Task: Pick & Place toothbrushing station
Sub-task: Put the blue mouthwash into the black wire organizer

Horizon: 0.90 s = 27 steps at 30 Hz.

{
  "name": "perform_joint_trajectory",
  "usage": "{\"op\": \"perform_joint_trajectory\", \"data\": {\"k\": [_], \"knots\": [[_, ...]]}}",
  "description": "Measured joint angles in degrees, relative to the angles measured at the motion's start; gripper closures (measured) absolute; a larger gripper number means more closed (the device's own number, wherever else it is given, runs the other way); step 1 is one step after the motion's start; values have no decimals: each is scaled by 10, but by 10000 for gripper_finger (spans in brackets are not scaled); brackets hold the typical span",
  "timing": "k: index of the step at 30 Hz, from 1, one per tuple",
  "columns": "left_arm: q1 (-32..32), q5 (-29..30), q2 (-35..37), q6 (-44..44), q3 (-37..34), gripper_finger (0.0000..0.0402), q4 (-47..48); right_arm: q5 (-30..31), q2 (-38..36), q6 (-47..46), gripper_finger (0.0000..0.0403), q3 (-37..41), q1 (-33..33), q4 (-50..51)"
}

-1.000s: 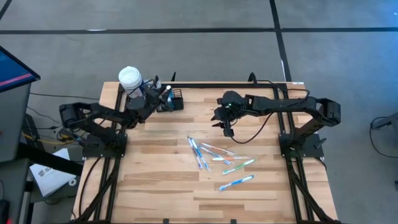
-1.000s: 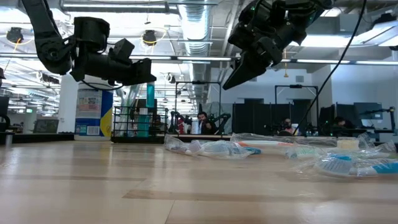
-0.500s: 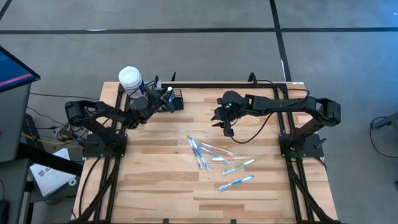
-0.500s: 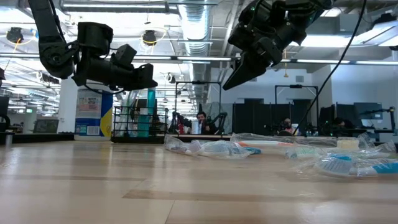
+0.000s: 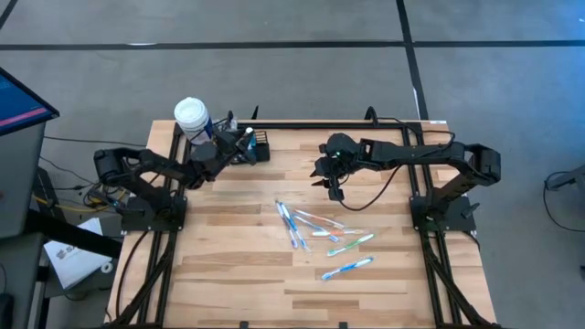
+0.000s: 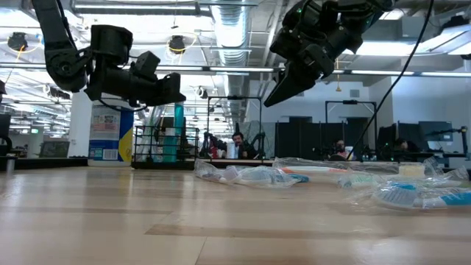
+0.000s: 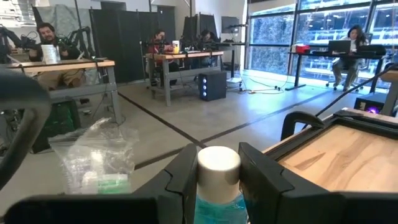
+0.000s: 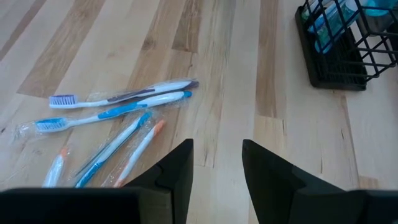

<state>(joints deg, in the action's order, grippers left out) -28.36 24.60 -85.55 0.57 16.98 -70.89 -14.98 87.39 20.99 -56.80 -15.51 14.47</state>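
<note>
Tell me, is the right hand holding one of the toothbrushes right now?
No. The right hand hangs open and empty above the table, with the wrapped toothbrushes lying on the wood ahead of it.

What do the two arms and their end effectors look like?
Both arms are black, built from slim jointed links on black frame stands at the table's sides. The right arm carries a loose black cable and a small green light near its wrist. Each end effector, left and right, has two flat, dark, angular fingers.
</note>
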Motion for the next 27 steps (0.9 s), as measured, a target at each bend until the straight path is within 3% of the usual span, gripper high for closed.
{"op": "perform_joint_trajectory", "data": {"k": [7,27], "knots": [[0,-26,20,0,0,316,0,0,0,0,275,0,0,0],[0,-20,21,36,0,316,12,0,0,-7,275,0,0,0]]}}
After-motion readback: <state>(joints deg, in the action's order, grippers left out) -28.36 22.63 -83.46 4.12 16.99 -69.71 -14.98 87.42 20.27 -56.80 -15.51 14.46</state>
